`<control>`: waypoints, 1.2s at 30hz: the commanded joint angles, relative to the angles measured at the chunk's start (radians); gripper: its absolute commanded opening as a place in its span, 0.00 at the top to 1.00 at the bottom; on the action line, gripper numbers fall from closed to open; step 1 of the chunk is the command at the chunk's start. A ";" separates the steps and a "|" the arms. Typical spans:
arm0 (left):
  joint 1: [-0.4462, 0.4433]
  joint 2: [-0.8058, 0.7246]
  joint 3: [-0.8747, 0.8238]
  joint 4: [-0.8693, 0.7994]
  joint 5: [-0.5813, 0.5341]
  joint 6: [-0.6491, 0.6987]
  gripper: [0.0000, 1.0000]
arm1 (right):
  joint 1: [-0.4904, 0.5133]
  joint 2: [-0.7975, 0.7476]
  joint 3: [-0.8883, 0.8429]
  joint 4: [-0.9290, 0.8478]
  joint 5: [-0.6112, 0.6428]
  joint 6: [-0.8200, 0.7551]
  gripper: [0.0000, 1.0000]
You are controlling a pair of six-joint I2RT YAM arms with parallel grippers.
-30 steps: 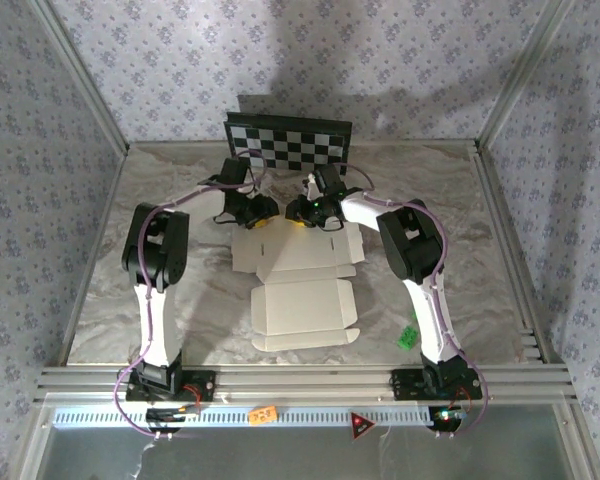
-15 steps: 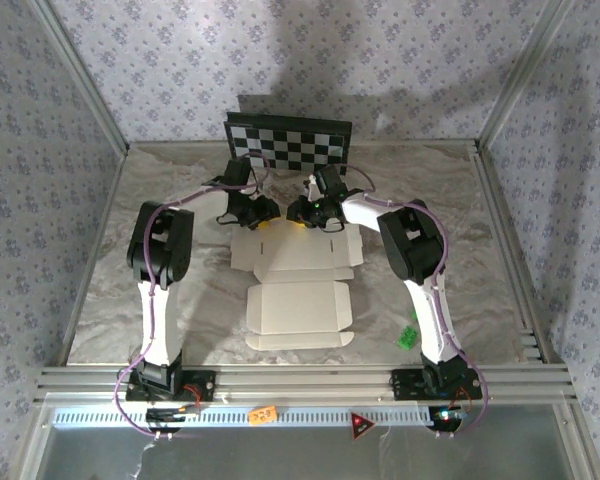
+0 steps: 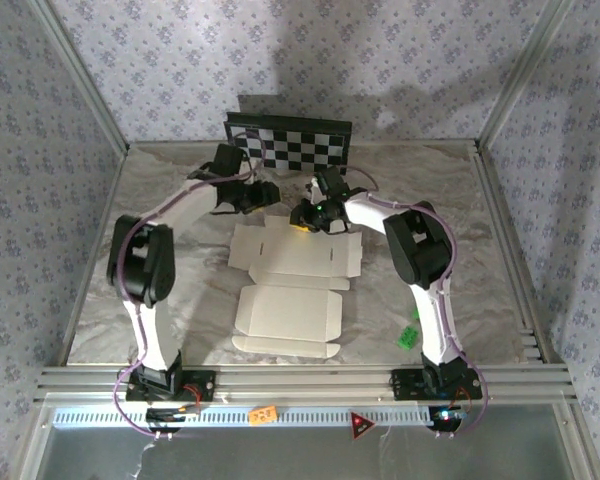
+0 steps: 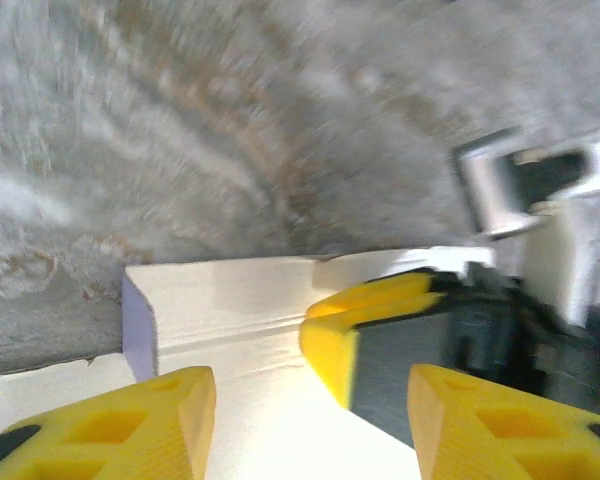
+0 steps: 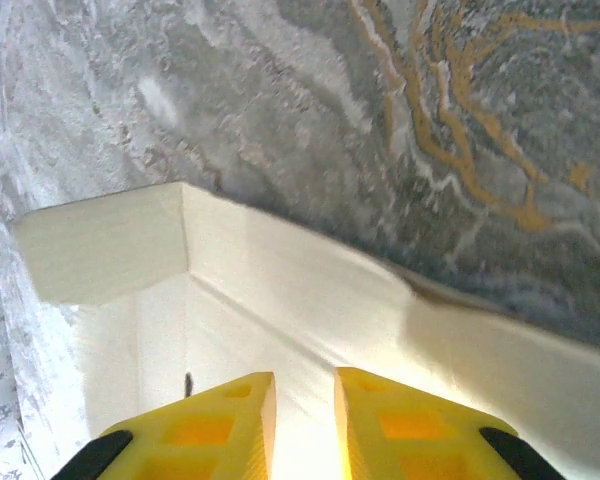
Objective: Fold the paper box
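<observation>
My left hand (image 4: pixel 310 400) hangs open; whether my right hand (image 5: pixel 304 395) grips, I cannot tell. A lopsided push could skid the paper box (image 3: pixel 292 262) beneath them.

My yellow-fingered gripper (image 5: pixel 304 400) hung, jaws nearly together, over a cream-white cardboard box (image 5: pixel 280 290) with one flap raised, on a grey marbled table (image 5: pixel 430 130).

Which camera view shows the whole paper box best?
The top external view: there the paper box lies unfolded on the table, its outline almost wholly visible. The left wrist view gives a blurred close-up of one cream edge with a lavender sliver; the right wrist view, one raised corner flap.
</observation>
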 commanded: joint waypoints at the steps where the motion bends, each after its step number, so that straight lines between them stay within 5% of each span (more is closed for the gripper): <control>1: 0.021 -0.126 -0.063 -0.026 -0.027 0.077 0.45 | 0.006 -0.117 -0.027 -0.064 0.021 -0.053 0.76; 15: 0.174 -0.158 -0.246 -0.086 0.048 0.199 0.41 | 0.001 -0.418 -0.291 -0.107 0.075 -0.094 0.74; 29: 0.227 0.059 -0.192 -0.120 0.072 0.331 0.49 | -0.024 -0.544 -0.422 -0.138 0.099 -0.116 0.73; 36: 0.227 0.093 -0.202 -0.047 0.171 0.359 0.59 | -0.027 -0.550 -0.439 -0.115 0.083 -0.101 0.73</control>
